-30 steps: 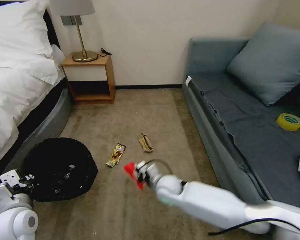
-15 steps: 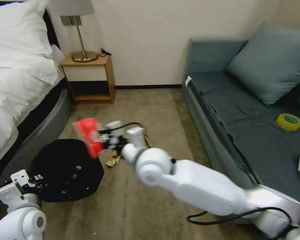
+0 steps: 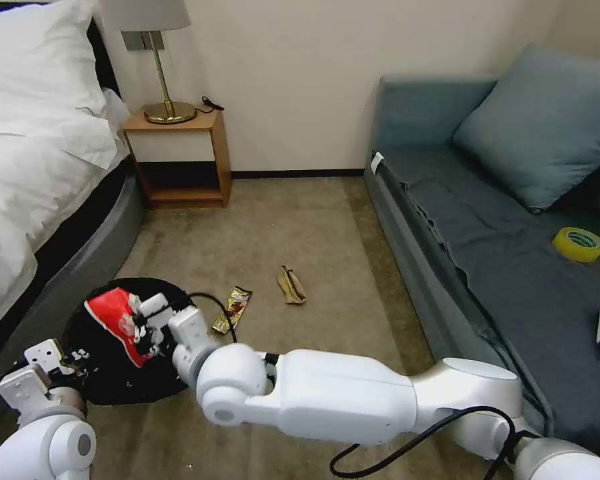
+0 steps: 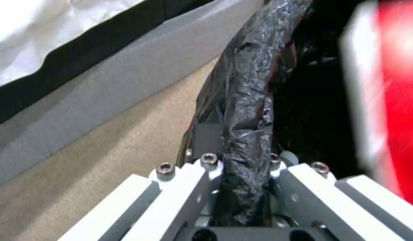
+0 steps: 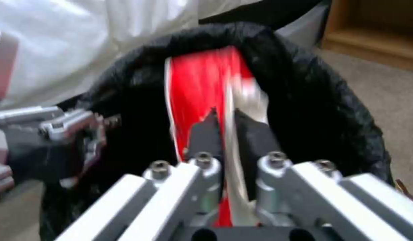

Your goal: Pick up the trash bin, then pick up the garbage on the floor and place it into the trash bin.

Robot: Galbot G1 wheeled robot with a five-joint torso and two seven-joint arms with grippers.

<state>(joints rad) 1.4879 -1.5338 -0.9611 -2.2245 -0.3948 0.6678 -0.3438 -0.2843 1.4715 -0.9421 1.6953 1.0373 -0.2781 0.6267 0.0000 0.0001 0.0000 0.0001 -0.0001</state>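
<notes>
Over the bin (image 3: pixel 107 373) mouth I hold the red packet (image 3: pixel 113 321) in the right gripper (image 3: pixel 139 325), jaws opening to let it go. It looks light, thin and floppy, likely slick film, so an edge pinch suits it. Its long axis runs away from the jaws, across the bin opening toward the bed (image 3: pixel 40 167). My left gripper (image 4: pixel 242 174) has its jaws clamped on the bin's bag-covered rim, which is soft and crinkly. On the floor lie the wrapper (image 3: pixel 232 309) and scrap (image 3: pixel 291 285), both flat and light, the wrapper's long axis pointing roughly toward the far wall.

Carpeted floor (image 3: pixel 300 220) carries candy wrapper (image 3: pixel 231 309) and tan scrap (image 3: pixel 291 285).
</notes>
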